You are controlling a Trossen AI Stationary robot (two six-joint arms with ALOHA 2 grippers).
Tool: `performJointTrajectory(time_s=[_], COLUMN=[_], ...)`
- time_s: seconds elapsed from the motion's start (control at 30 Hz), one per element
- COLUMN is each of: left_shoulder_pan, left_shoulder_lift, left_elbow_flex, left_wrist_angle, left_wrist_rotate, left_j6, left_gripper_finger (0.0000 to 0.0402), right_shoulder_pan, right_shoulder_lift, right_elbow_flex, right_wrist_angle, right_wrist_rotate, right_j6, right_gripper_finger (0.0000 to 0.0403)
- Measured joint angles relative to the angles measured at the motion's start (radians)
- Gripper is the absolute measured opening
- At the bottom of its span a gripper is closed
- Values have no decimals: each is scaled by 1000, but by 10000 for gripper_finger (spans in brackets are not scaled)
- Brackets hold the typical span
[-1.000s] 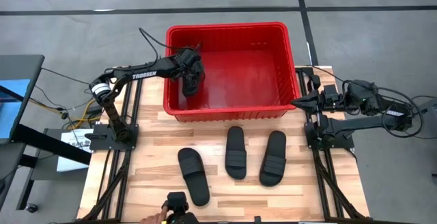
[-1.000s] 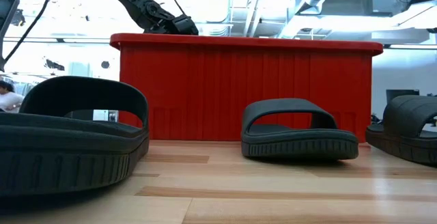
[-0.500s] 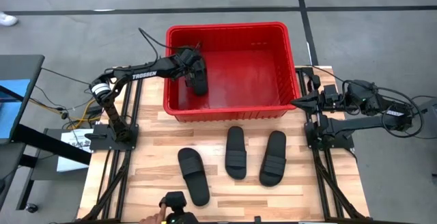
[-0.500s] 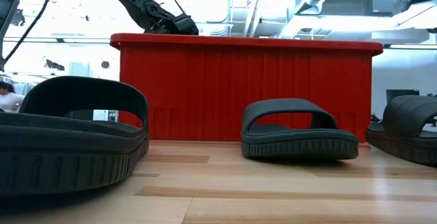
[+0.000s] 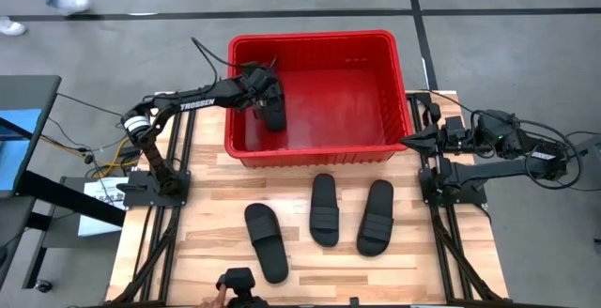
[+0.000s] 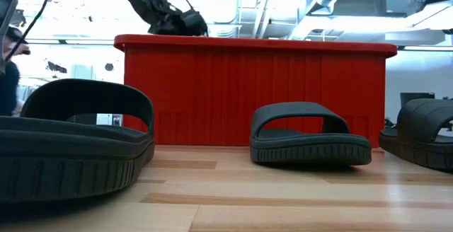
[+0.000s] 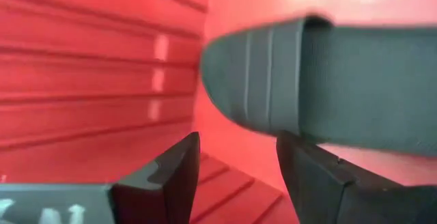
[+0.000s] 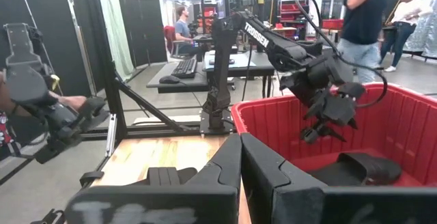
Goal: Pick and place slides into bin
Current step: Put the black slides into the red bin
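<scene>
Bin as the landmark: the left gripper reaches in over the bin's left wall and hangs low above the floor of its left half. From the left wrist view its two fingers stand apart with red bin floor showing between them, and one slide lies just beyond the tips, not clamped. In the high view that slide rests on the bin floor directly under the gripper, close to the left wall.

In front of the bin, on the wooden table, three more slides lie flat: one toward the left and farthest from the bin, angled; one near the bin's front wall at its middle; and one just to the right of that, tilted slightly.

To the right of the bin, the right gripper waits beside the bin's front right corner, its fingers pressed together with nothing between them.
</scene>
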Motion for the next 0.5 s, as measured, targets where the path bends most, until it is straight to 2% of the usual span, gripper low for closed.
performJointTrajectory(time_s=[0.27,0.37,0.5], left_shoulder_pan=[-40,-47,-48], left_shoulder_lift=[-173,-265,-393], left_elbow_flex=[76,108,119], left_wrist_angle=[5,5,32], left_wrist_rotate=[128,232,428], left_j6=[-84,-180,-324], left_gripper_finger=[187,187,187], right_shoulder_pan=[0,0,0], right_shoulder_lift=[0,0,0], right_elbow_flex=[0,0,0], right_wrist_angle=[0,0,0], right_wrist_rotate=[0,0,0], right_j6=[0,0,0], right_gripper_finger=[0,0,0])
